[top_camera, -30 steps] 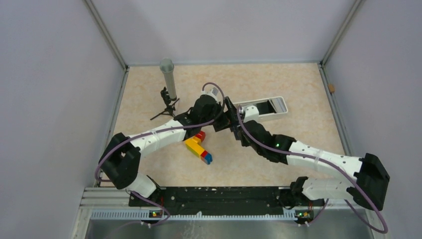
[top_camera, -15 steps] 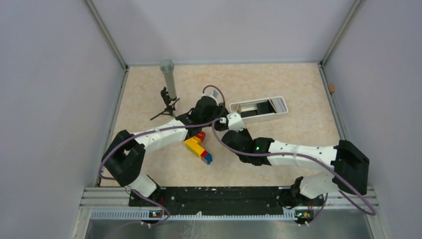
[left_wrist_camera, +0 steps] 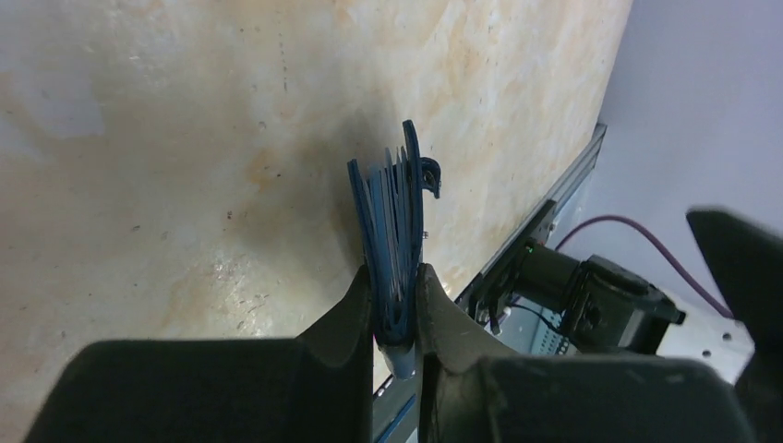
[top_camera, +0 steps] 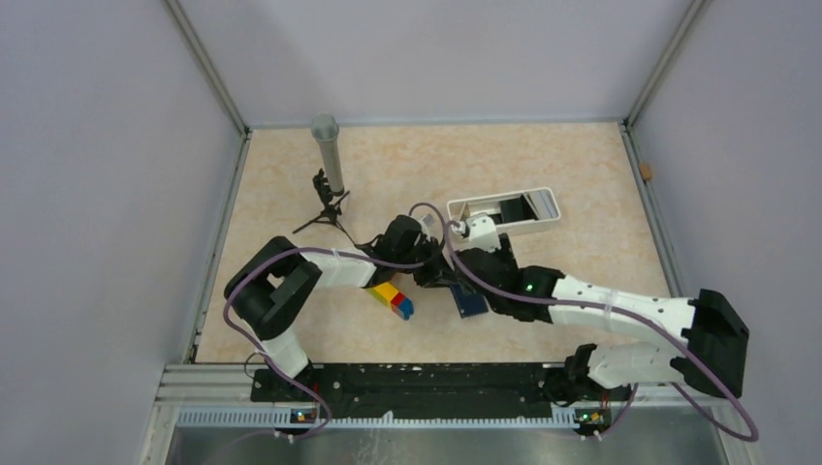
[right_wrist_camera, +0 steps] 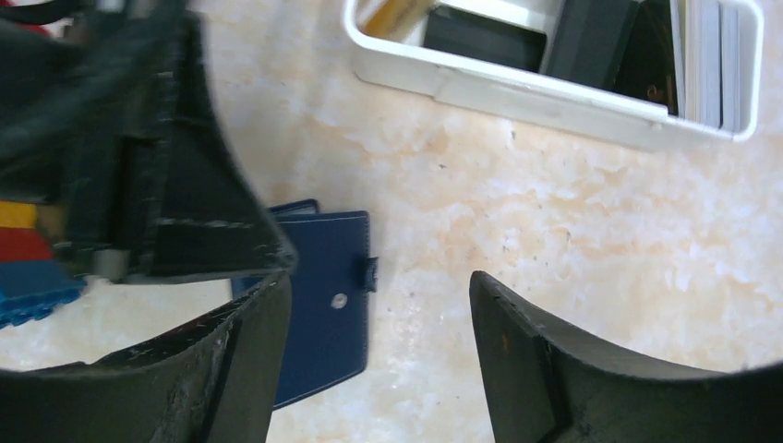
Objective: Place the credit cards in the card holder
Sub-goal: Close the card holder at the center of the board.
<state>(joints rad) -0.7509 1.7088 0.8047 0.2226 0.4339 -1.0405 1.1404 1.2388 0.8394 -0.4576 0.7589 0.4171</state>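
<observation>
The card holder point(top_camera: 469, 301) is a navy wallet with a small snap stud, hanging just right of the toy bricks. In the left wrist view the card holder point(left_wrist_camera: 392, 212) is edge-on, and my left gripper point(left_wrist_camera: 395, 295) is shut on its near edge. In the right wrist view the card holder point(right_wrist_camera: 323, 305) lies flat-on below my right gripper point(right_wrist_camera: 377, 281), which is open with nothing between its fingers. The credit cards stand in the white tray: a yellow-gold card point(right_wrist_camera: 399, 13) at its left end and pale greyish cards point(right_wrist_camera: 709, 65) at its right end.
The white oblong tray point(top_camera: 545, 221) lies behind the grippers, with dark items point(right_wrist_camera: 591, 41) in its middle. Coloured toy bricks point(top_camera: 393, 298) sit left of the card holder. A grey cylinder on a small black tripod point(top_camera: 328, 155) stands at the back left.
My left gripper has shut on the card holder and my right gripper has opened and let it go. My left gripper and the card holder have moved toward the near side of the table.
</observation>
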